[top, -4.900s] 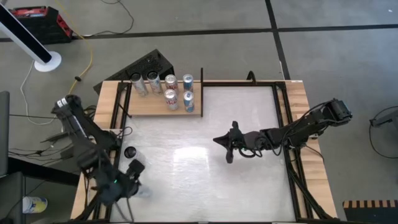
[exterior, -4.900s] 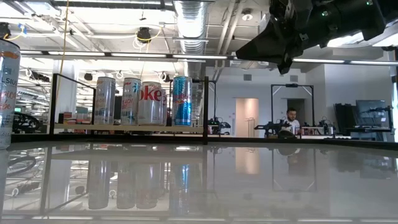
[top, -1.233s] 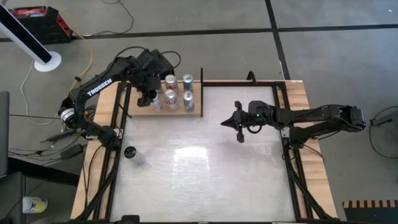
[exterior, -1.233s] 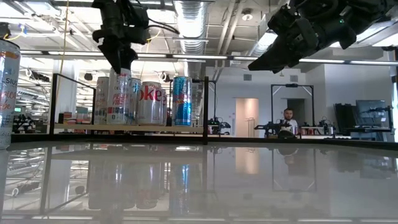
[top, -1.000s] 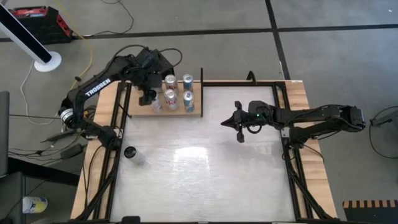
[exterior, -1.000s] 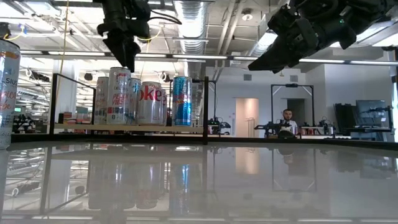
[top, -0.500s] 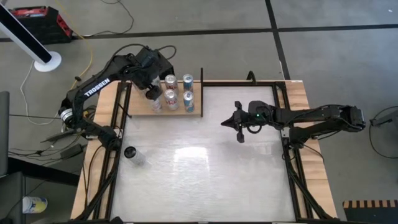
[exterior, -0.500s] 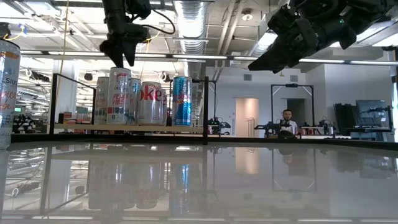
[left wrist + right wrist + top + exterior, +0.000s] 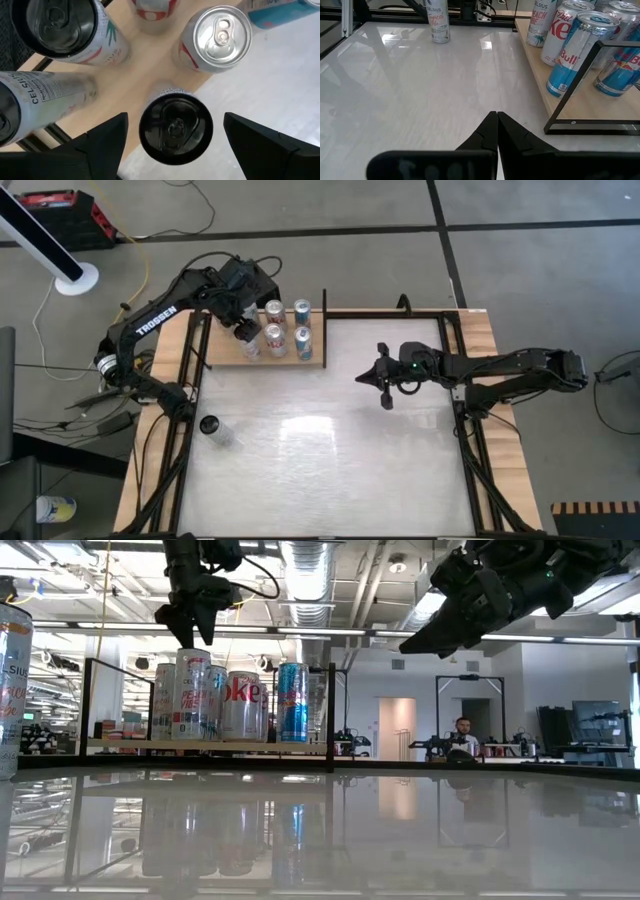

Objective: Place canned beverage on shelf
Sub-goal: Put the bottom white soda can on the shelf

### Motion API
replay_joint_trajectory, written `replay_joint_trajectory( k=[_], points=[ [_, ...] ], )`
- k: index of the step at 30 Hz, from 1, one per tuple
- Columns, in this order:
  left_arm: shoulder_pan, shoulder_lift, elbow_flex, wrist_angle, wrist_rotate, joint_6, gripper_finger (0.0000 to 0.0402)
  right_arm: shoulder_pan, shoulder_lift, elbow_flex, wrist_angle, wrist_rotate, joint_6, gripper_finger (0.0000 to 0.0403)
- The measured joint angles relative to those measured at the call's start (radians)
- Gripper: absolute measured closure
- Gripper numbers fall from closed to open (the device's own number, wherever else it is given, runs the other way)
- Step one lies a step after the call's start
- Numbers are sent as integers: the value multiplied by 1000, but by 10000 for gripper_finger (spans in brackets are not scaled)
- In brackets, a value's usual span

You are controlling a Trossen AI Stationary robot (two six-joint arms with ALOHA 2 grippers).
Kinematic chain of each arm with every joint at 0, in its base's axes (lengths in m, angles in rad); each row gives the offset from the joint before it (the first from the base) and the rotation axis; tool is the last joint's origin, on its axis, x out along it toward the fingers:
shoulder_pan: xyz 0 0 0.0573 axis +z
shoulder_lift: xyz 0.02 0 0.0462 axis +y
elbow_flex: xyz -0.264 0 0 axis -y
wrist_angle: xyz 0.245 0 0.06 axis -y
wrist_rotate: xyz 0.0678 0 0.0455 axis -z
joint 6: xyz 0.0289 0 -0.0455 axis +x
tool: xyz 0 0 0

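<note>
White table point(image 9: 330, 450) — left jaws point(image 9: 172, 145) spread above shelved can point(image 9: 175, 128).

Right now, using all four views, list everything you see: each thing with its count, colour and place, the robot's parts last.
shelf: one, light wood with black uprights, table's upper left in the high view.
cans on shelf: seven across the views, silver, white and blue, upright; two hidden under the left arm from above.
loose can: one, white with a dark top, upright on the table's left side.
table: one, glossy white, wooden side rims.
person: one, far back in the room.
left tool: one, dark, open, above a black-topped can on the shelf.
right tool: one, dark, shut, over mid-table.
</note>
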Motion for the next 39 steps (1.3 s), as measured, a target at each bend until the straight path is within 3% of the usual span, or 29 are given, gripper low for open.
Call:
replay_joint_trajectory(
  k=[15, 28, 39],
  points=[
    [-5, 1, -106, 22, 0, 31, 90, 0, 0, 0, -16, -6, -5, 376],
    [-5, 1, -109, 39, 7, 57, 92, 0, 0, 0, -13, -6, -8, 376],
    [-5, 1, -109, 38, 9, 106, 164, 0, 0, 0, -13, -6, -8, 376]
  ],
)
